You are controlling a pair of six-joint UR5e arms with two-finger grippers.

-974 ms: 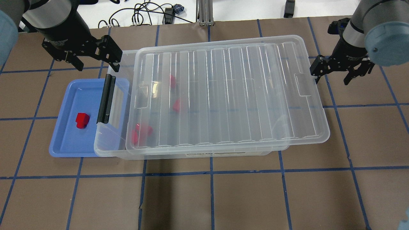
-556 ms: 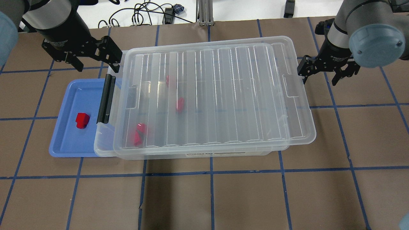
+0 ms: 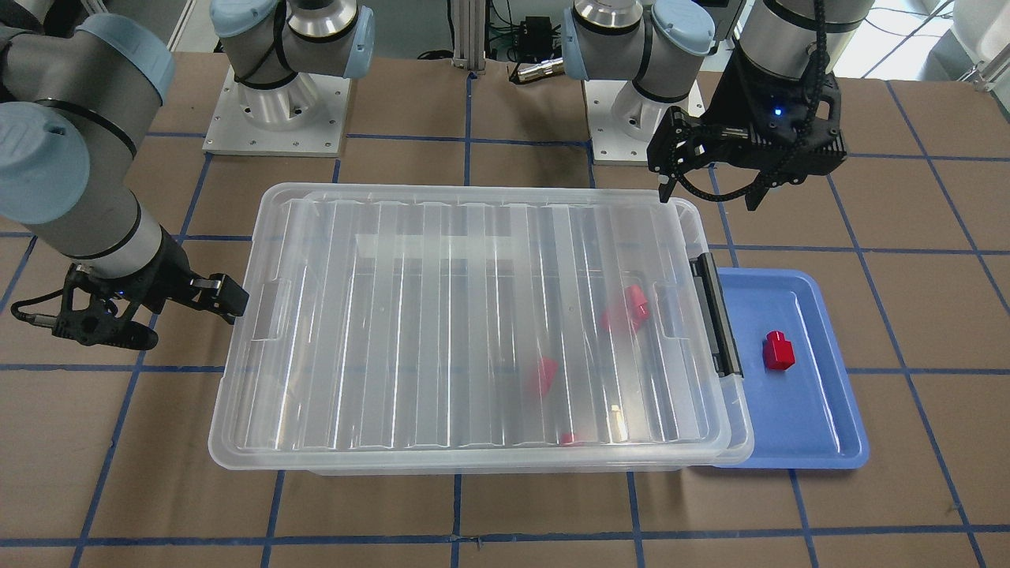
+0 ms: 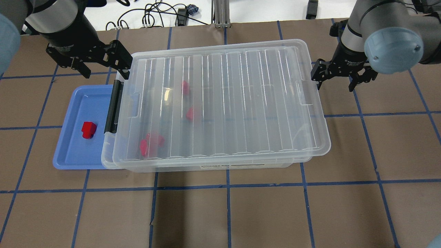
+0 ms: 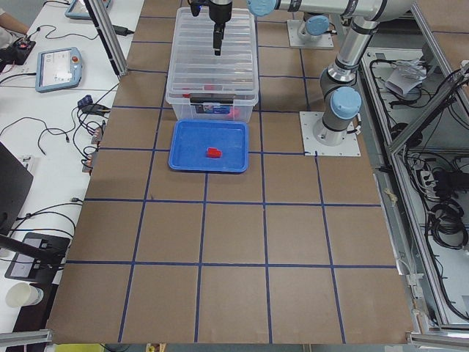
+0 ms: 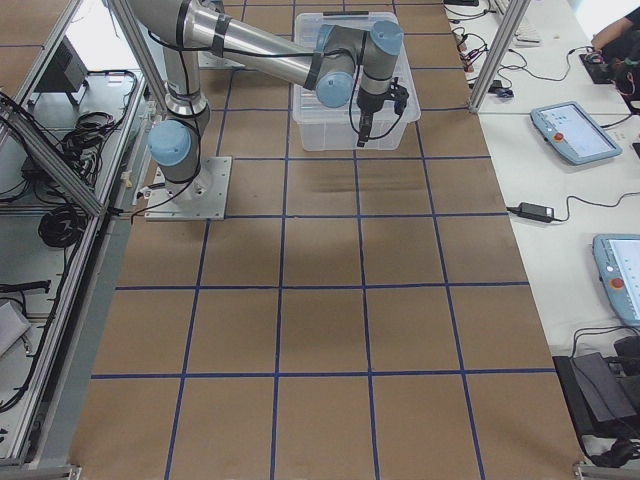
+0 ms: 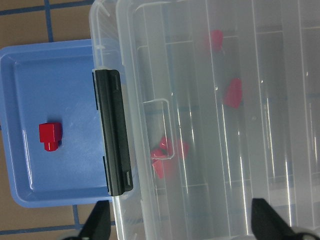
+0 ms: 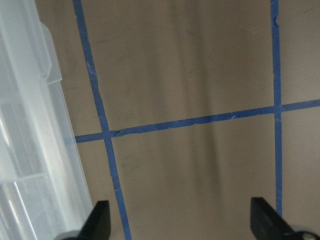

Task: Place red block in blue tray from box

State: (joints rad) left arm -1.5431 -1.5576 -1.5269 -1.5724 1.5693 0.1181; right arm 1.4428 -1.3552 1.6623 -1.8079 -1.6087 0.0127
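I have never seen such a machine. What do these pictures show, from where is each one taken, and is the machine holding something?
You see two robot arms at a table; each ends in a claw with two fingers. Four pictures come from fixed cameras: one above and behind the robot, one facing it, one at each end of the table. The other two come from cameras on the wrists and look down past the fingers. On the table stands a large clear box with a lid on it. A few red pieces show through it. Beside it lies a blue tray with one red block in it. The left gripper and the right gripper are both open and hold nothing.
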